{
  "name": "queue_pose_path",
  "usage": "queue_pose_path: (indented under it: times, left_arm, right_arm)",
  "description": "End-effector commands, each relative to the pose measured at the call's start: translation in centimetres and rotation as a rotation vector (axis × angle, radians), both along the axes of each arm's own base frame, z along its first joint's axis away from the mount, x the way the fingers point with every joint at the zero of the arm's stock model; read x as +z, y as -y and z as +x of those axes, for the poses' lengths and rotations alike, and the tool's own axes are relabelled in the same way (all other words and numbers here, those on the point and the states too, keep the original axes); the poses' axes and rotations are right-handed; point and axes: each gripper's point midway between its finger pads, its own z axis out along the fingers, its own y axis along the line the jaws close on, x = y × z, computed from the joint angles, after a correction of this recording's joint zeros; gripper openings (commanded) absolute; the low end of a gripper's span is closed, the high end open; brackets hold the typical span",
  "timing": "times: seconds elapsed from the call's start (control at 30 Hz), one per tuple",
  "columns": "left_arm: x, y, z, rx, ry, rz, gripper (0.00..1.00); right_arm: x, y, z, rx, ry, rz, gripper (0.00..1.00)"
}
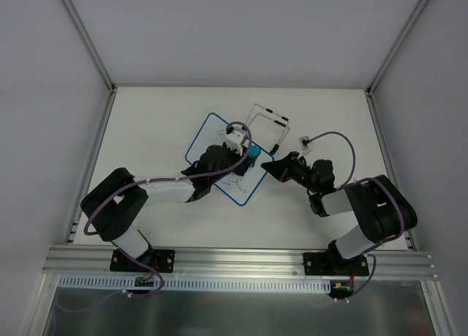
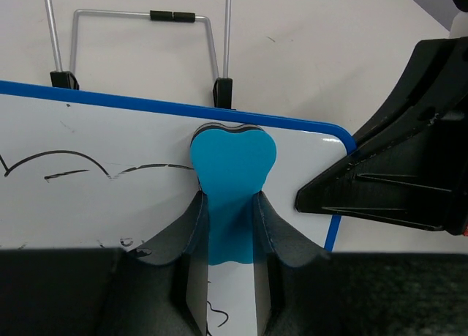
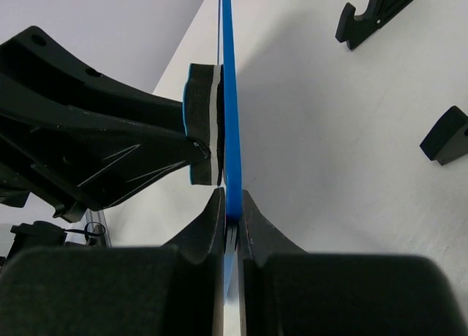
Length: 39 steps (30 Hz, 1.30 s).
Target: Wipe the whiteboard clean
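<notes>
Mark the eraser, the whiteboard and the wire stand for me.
eraser (image 2: 232, 157), left wrist view, on its blue top face.
whiteboard (image 2: 88, 204), left wrist view, on the bare white face below the black lines.
wire stand (image 2: 172, 16), left wrist view, on the black sleeve of its crossbar.

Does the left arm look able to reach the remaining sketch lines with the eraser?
Probably yes: its gripper holds the eraser on the whiteboard, with the lines beside it and nothing between.
</notes>
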Motion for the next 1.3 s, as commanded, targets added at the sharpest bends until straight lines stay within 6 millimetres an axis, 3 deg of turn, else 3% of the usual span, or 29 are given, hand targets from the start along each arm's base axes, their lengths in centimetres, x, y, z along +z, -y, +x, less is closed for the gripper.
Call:
queue_pose_path:
  times: [0.0, 0.3, 0.33, 0.47, 0.57, 0.7, 0.77, 0.93, 1.17, 1.27]
  left_arm:
    - [-3.7, -1.4, 0.1, 0.085, -0.080, 0.092, 0.00]
    - [-1.6, -8.7, 6.2, 0.355, -0.095, 0.088, 0.00]
    - [-1.7, -10.4, 7.3, 0.395, -0.107, 0.090, 0.00]
    - [-1.9, -13.0, 9.4, 0.441, -0.123, 0.098, 0.00]
    - [-2.5, -13.8, 10.8, 0.470, -0.160, 0.103, 0.00]
    - [-3.3, -13.4, 11.2, 0.448, -0.192, 0.086, 0.00]
    - [-3.4, -12.1, 10.5, 0.378, -0.208, 0.064, 0.00]
    - [-3.1, -7.9, 7.4, 0.235, -0.163, 0.142, 0.00]
    - [-5.6, -5.7, 3.2, 0.173, -0.253, 0.272, 0.00]
    - [-5.7, -4.5, 1.6, 0.127, -0.247, 0.294, 0.00]
  right_arm:
    - [4.7, -1.8, -1.4, 0.141, 0.312, 0.012, 0.00]
    - [4.6, -1.8, -1.8, 0.152, 0.317, 0.008, 0.00]
    - [4.6, -1.8, -1.8, 0.153, 0.318, 0.009, 0.00]
    - [4.8, -1.8, -2.0, 0.156, 0.323, 0.011, 0.00]
    - [4.9, -1.8, -2.0, 0.160, 0.326, 0.012, 0.00]
    - [5.1, -1.9, -2.1, 0.165, 0.330, 0.014, 0.00]
    - [5.2, -1.9, -2.2, 0.168, 0.332, 0.016, 0.00]
    - [5.2, -2.0, -2.1, 0.172, 0.338, 0.013, 0.00]
    - [5.2, -1.6, -2.2, 0.163, 0.352, -0.024, 0.00]
    - [5.3, -1.7, -2.3, 0.167, 0.352, -0.022, 0.00]
